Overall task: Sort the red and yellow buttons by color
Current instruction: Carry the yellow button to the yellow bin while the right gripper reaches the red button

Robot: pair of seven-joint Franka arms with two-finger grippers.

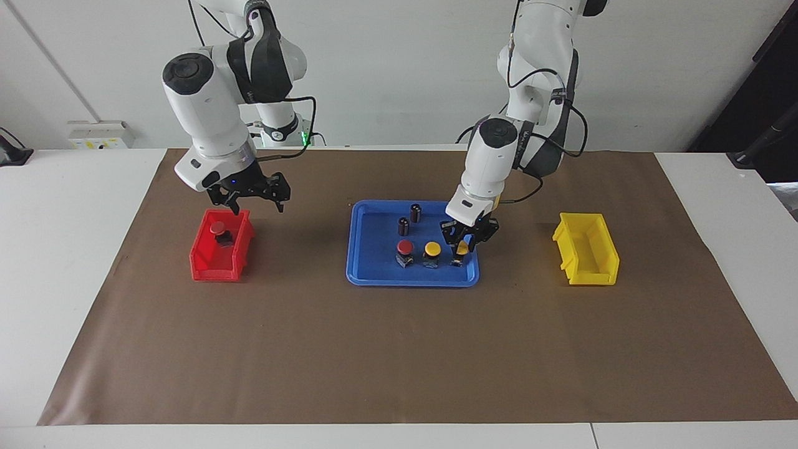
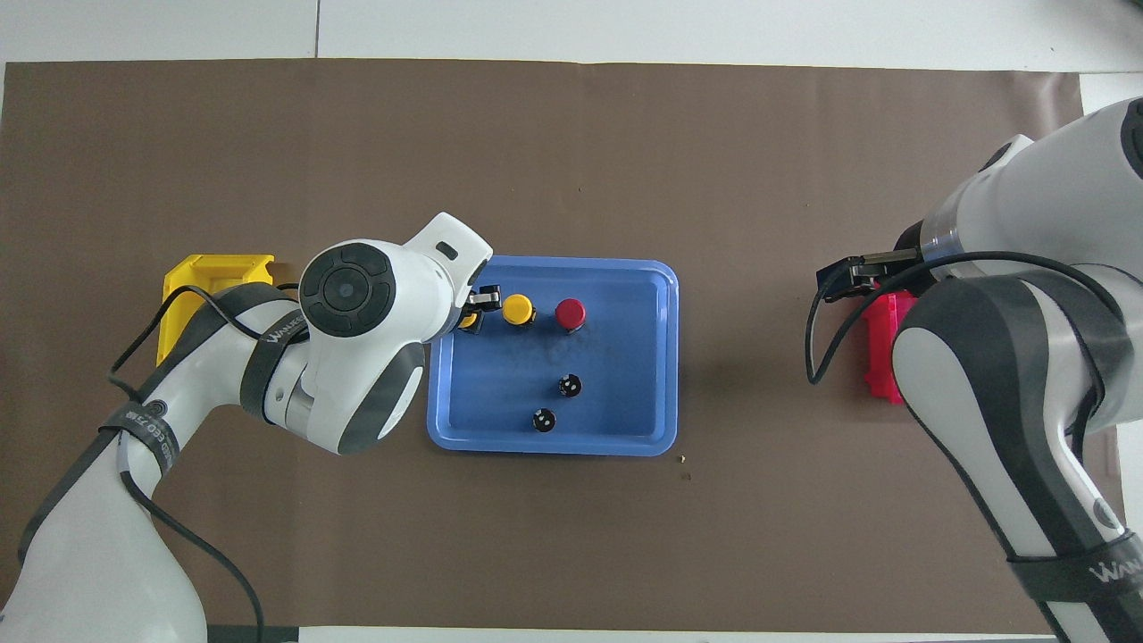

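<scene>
Left pincer (image 1: 464, 242) clenched on a yellow button (image 1: 462, 249) in the blue tray (image 1: 374, 274); right pincer (image 1: 252, 201), apparently spread empty, hangs above the red bin (image 1: 215, 269) holding one red button (image 1: 217, 228).

A white bench before a plain white wall.

The flat white-topped bench (image 1: 75, 262) carries a large brown paper sheet (image 1: 399, 349) over most of its top. A white socket strip (image 1: 100, 134) sits at the pale painted wall (image 1: 386, 68); a dark opening (image 1: 760, 93) stands at one end.
</scene>
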